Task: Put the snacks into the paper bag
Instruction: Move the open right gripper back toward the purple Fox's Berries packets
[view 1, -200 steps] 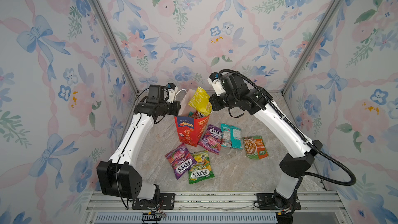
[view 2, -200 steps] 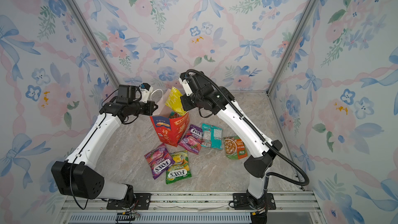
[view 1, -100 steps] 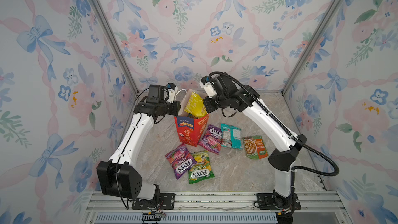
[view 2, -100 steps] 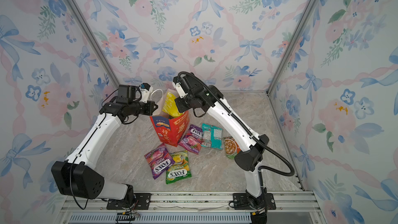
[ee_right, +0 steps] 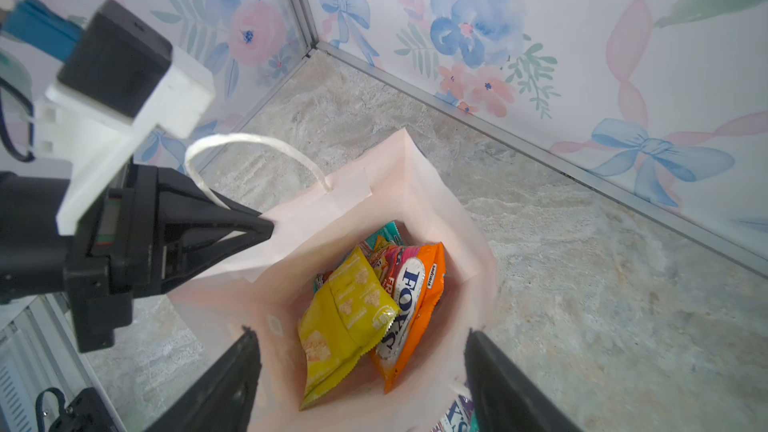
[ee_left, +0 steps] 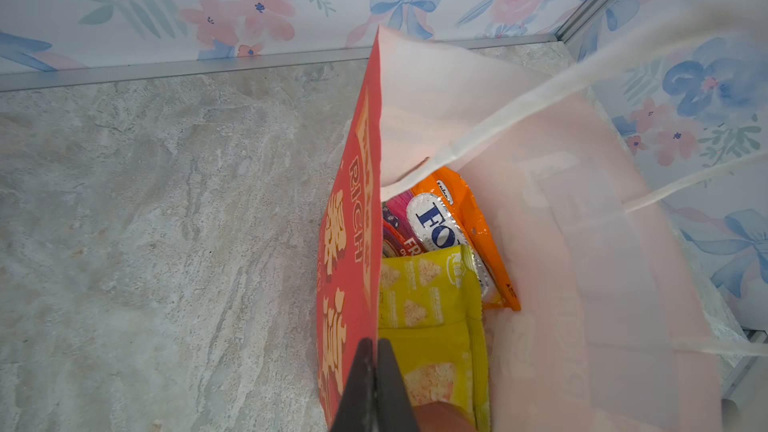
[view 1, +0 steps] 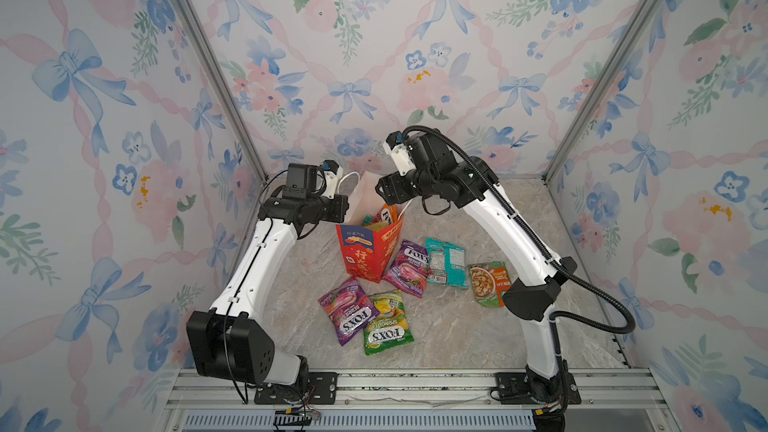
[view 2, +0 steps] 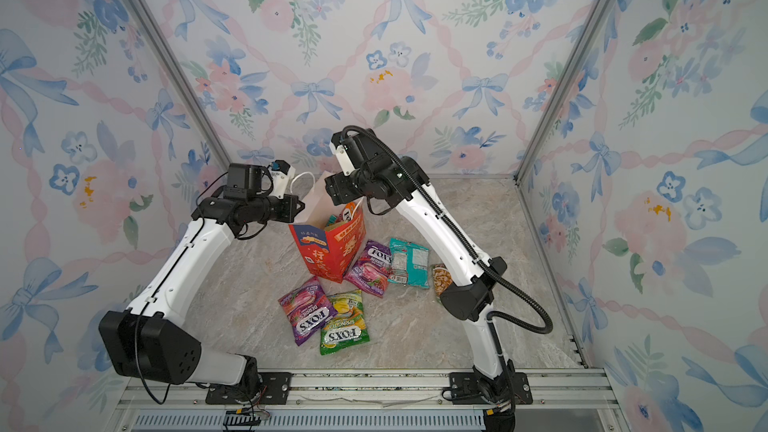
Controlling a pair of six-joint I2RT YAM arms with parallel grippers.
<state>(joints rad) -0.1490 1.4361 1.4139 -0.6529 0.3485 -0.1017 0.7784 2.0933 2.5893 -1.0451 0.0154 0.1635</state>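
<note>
Both top views: the paper bag (view 1: 365,251) stands mid-table, five snacks (view 1: 386,320) lying near and right of it, my right arm (view 1: 511,226) partly hiding the rightmost.

Left wrist: my left gripper (ee_left: 375,351) clamps the bag's wall.

Right wrist: my right gripper (ee_right: 361,334) gapes empty over the yellow packet (ee_right: 345,317) inside; deeper contents are hidden.

I judge the drop done; next, fetch the purple packet (view 1: 409,268) beside the bag.
</note>
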